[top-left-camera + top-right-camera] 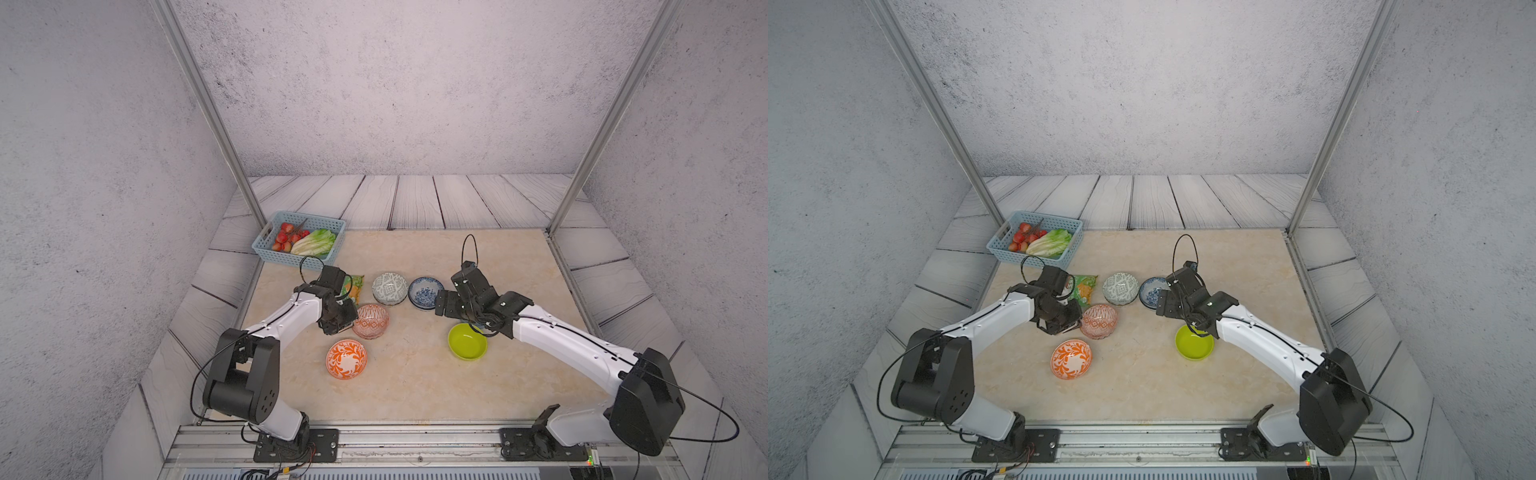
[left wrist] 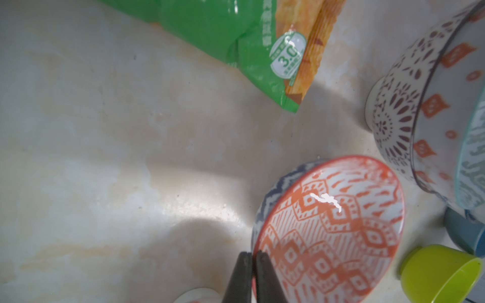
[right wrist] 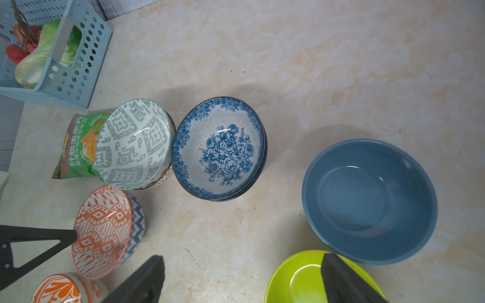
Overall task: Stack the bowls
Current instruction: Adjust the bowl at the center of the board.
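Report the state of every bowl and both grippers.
orange diamond bowl: pinched at its rim
grey-green bowl: nested, top of a stack
blue floral bowl: nested, top of a stack
plain blue bowl: upright, empty
lime bowl: upright, empty
orange leaf bowl: upright, empty
left gripper: shut on orange diamond bowl
right gripper: open, high above the table

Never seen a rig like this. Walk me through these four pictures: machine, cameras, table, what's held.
Two robot arms stand at the near edge of the table, each ending in a two-finger gripper. Two pictures look down from overhead; two come from cameras on the arms' wrists. On the table lie several bowls, a snack bag and a basket of strawberries and lettuce. The left gripper is shut, pinching the rim of the orange diamond bowl. The right gripper is open and empty high above the table.
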